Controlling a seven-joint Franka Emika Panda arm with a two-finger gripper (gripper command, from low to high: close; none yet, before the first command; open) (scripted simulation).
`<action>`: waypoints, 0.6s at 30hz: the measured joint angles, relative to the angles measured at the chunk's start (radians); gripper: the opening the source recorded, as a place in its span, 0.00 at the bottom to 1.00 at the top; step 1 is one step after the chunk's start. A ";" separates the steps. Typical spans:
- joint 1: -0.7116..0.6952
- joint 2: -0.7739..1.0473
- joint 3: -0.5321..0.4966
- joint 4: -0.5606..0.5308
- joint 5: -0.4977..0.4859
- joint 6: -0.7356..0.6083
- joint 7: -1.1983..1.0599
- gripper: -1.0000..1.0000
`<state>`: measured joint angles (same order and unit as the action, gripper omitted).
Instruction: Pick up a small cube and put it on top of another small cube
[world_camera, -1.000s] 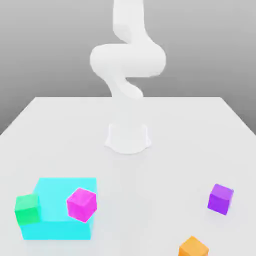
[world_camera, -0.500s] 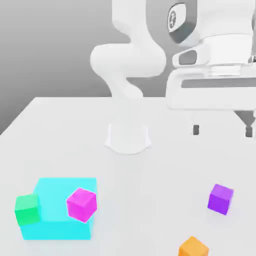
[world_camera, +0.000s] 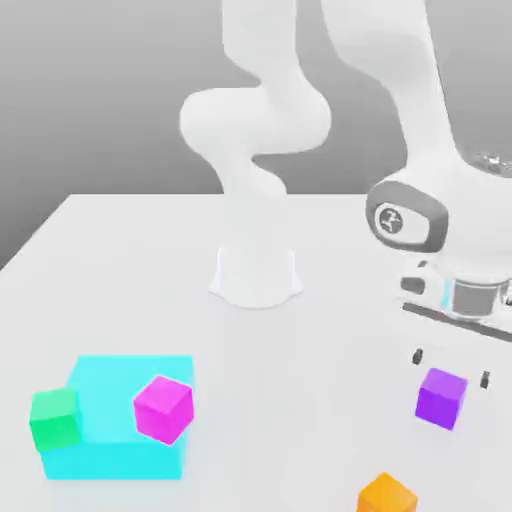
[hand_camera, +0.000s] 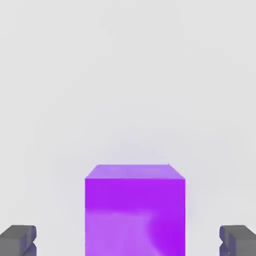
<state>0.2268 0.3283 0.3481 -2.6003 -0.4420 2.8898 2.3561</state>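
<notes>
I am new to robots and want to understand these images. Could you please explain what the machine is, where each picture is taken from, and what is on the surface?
The machine is one white robot arm, in a computer simulation. Its tool has two fingers, which are open.

The exterior view looks at the scene from a camera off the arm. The hand view comes from a camera on the arm's hand, so the purple cube looks large there, between the fingers.

On the pale surface, toward the exterior view's left, is a cyan block, with a green cube and a magenta cube at it. The purple cube and an orange cube are toward the exterior view's right.

Nothing is held; the tool is just above the purple cube.
</notes>
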 joint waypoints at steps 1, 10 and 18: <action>0.033 0.030 -0.040 0.008 -0.033 0.022 0.026 0.00; -0.006 -0.018 0.012 -0.006 0.030 -0.009 -0.021 0.00; -0.195 -0.200 0.060 -0.002 0.285 -0.175 -0.299 0.00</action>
<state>0.0322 0.1284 0.4080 -2.6019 -0.1574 2.7146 2.0566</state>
